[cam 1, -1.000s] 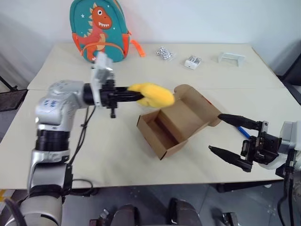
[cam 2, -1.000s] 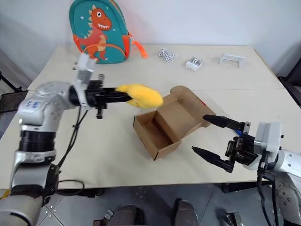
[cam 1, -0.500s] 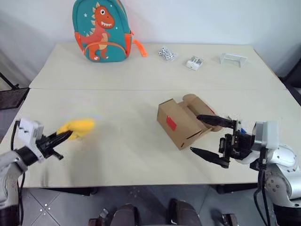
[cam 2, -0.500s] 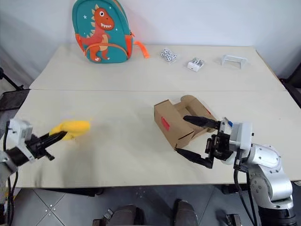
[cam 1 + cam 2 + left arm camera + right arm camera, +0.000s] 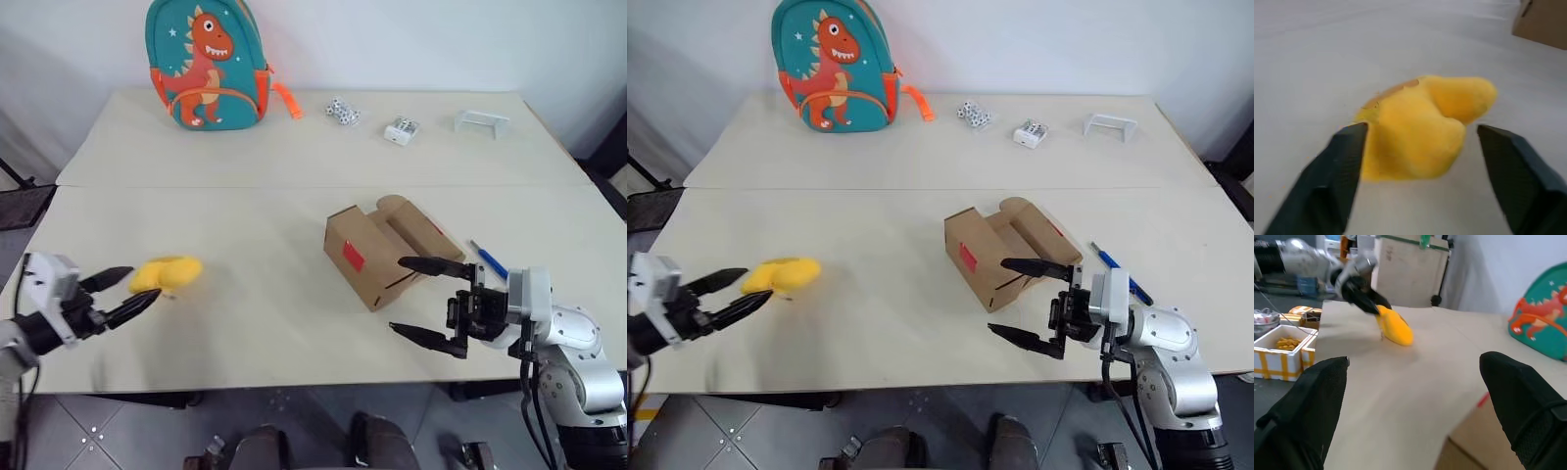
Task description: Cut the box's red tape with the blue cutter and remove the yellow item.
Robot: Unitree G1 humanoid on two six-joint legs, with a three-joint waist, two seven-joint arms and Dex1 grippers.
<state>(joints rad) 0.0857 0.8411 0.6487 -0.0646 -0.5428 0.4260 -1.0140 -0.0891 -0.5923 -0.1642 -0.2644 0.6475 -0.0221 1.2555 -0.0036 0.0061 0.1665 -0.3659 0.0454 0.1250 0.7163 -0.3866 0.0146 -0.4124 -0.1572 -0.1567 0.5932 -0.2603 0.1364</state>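
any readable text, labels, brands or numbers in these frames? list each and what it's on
No readable text in these pictures.
backpack: a cartoon dinosaur and stars, no words.
box: a plain red tape patch, no print visible.
blue cutter: no marking legible.
Small white items at the table's far edge: dark marks too small to read.
yellow item: no label visible.

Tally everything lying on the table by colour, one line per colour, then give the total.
Yellow: 1, the yellow item
Brown: 1, the box
Blue: 1, the blue cutter
Teal: 1, the dinosaur backpack
White: 3, the dice cluster, the small block, the bracket
Total: 7
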